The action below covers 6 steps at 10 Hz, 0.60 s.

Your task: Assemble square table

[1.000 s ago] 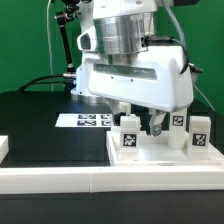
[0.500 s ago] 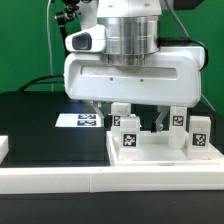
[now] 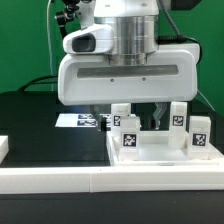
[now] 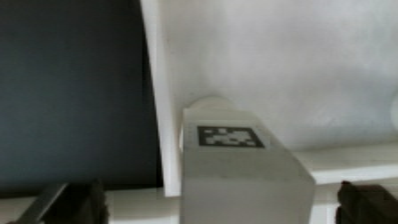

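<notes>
End effector (image 3: 139,122) lowered over leg (image 4: 242,158).

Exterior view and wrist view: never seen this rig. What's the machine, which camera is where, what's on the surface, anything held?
The big white and silver body is a robot arm's wrist, ending in the gripper with two jaws. The exterior view comes from a camera off the arm; the wrist view looks down from a camera on the wrist. On the black table lies the white square tray-like top, with small white block legs bearing black-and-white tags standing on it. The marker board lies flat behind. The jaws sit either side of one leg but apart from it: nothing is held.
</notes>
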Motion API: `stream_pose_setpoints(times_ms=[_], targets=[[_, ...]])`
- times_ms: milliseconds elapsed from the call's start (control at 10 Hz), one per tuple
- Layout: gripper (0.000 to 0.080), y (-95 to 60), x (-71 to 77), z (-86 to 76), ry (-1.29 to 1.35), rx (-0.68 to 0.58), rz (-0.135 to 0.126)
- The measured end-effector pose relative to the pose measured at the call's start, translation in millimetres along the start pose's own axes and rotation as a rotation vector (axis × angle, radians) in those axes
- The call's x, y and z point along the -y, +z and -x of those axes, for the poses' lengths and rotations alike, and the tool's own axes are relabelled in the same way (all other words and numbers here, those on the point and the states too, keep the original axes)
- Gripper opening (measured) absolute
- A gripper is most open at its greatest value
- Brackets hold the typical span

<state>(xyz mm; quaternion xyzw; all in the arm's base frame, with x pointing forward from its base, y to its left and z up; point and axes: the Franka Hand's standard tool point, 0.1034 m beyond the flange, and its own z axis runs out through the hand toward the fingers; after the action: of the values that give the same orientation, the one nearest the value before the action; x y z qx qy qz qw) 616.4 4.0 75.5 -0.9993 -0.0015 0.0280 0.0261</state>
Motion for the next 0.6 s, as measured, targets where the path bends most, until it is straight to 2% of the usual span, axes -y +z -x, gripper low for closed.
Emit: stream_pose_setpoints(times_ms=[100,200,300,400,500,600], targets=[[0.0649,0.0,0.0,0.0,0.013,0.0,-0.001],[0.0524,0.0,-0.2,0.0,0.013,0.0,-0.001],[0.0366,0.0,-0.2,0.0,0.013,0.0,-0.001],[0.0366,0.0,-0.2,0.0,0.022,0.0,-0.001],[0.0288,0.1,0.2,0.0,0.084,0.0,-0.003],[0.0288,0.1,0.4,-0.1,0.158,-0.001,-0.003]])
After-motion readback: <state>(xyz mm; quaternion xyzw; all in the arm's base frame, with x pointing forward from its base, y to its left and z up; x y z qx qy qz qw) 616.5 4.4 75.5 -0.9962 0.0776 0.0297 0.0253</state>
